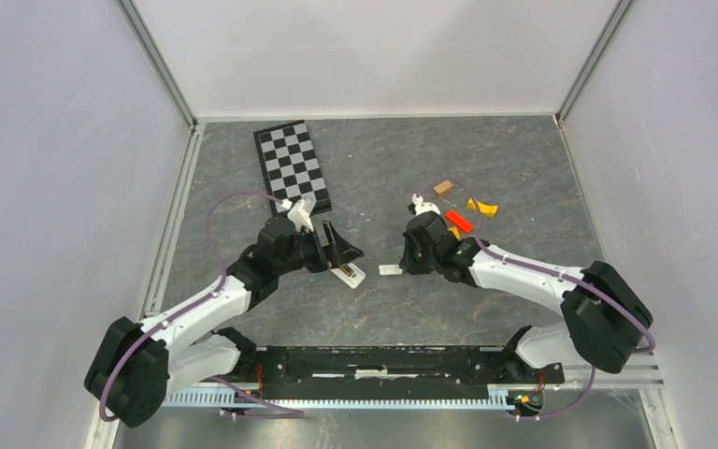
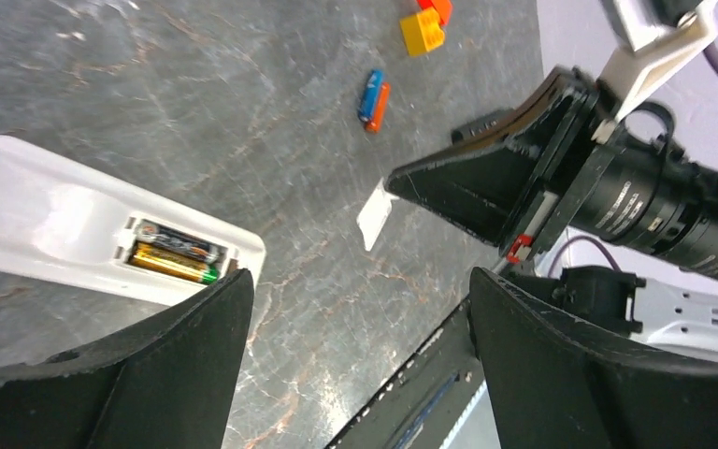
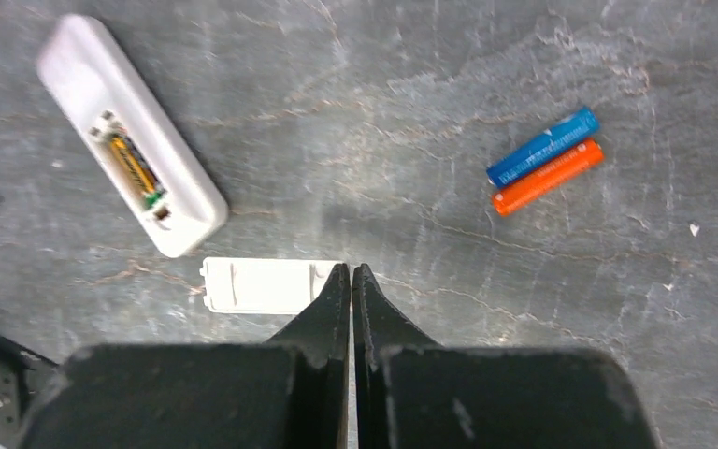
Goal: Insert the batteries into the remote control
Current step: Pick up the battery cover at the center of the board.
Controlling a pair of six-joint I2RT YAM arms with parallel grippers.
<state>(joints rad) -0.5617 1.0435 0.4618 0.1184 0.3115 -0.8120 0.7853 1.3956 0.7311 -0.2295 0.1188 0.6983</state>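
Note:
The white remote control (image 3: 103, 103) lies back-up with its compartment open. Two batteries (image 3: 136, 173), one gold-brass and one dark, sit side by side inside it. A blue battery (image 3: 542, 147) and an orange battery (image 3: 549, 176) lie together on the table to the right. The loose white compartment cover (image 3: 266, 285) is held just below the remote. My right gripper (image 3: 351, 271) is shut on the cover's right end. My left gripper (image 2: 360, 281) stands open and empty just beside the remote (image 2: 56, 234), near its compartment end.
Red (image 1: 458, 222), orange (image 1: 486, 208) and brown (image 1: 443, 187) blocks lie behind the right gripper. A black-and-white checkerboard (image 1: 292, 166) lies at the back left. The arms' black base rail (image 1: 383, 360) runs along the near edge. The grey marble table (image 1: 486, 150) is walled on three sides.

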